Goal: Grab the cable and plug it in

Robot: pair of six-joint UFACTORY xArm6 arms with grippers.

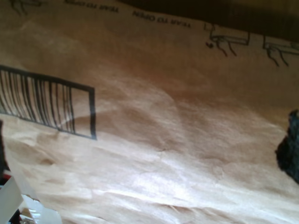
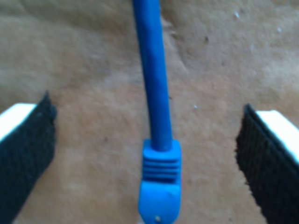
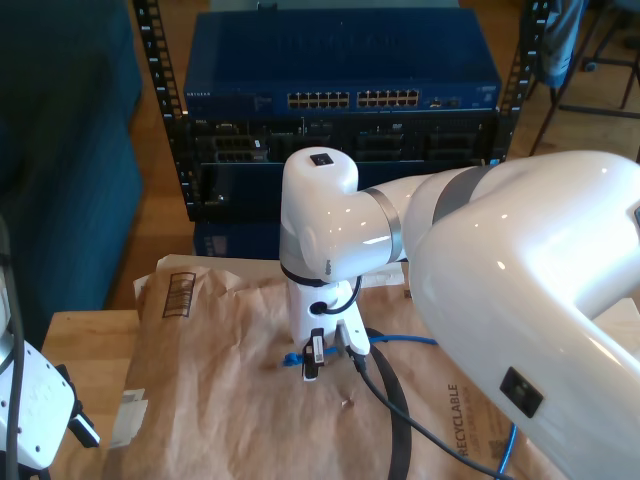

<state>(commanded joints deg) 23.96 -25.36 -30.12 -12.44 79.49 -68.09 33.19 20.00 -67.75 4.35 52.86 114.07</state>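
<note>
The cable (image 2: 154,84) is bright blue and lies on brown paper, its blue plug end (image 2: 160,186) resting between the black pads (image 2: 25,158) of my second gripper (image 2: 145,161). The jaws stand wide apart on either side and touch nothing. In the exterior view my second gripper (image 3: 316,358) points down at the paper, the plug (image 3: 292,358) is just to its left, and the cable (image 3: 405,341) runs off to that view's right. My first gripper (image 1: 147,154) hovers open over the paper beside a printed barcode (image 1: 51,100); one black pad (image 1: 290,149) shows.
A rack behind the table holds a blue network switch (image 3: 350,100) with rows of ports. Brown paper (image 3: 220,400) covers the wooden table (image 3: 85,335). A thick black robot cable (image 3: 395,420) trails over the paper. My white first gripper sits at the exterior view's lower left.
</note>
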